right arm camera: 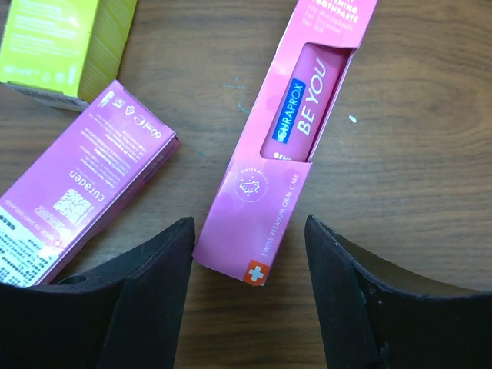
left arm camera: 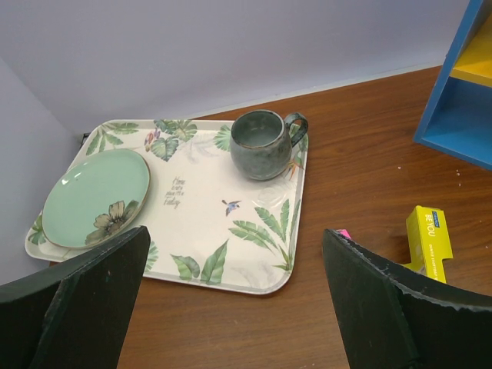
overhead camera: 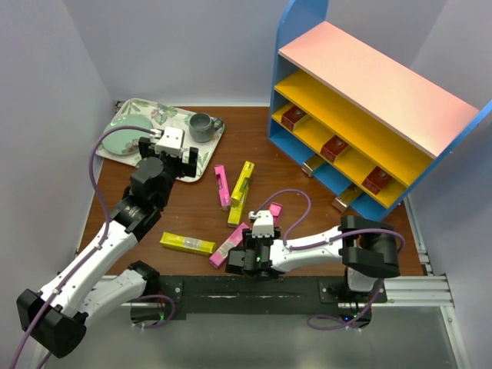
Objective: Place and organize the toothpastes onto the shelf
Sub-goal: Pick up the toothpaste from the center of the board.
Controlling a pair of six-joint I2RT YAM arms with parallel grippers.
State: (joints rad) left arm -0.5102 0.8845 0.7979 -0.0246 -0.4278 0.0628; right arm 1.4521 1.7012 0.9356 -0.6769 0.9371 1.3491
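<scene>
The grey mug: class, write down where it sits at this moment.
In the top view the mug stands back left on the table, in the far right corner of the floral tray, right of the green plate.

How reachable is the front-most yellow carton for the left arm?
Probably yes: the yellow carton lies flat on open table beside the left arm, nothing on top, and the left claw is open.

The pink carton (right arm camera: 296, 138) reads "CURAPROX BE YOU" and "SWISS PREMIUM ORAL CARE", with a white cross on a red square. A second pink carton (right arm camera: 84, 192) shows "curaden" and a square scan code. The yellow carton (left arm camera: 429, 242) says "BE YOU". The tray (left arm camera: 207, 181) bears small script, perhaps ending "Today".
</scene>
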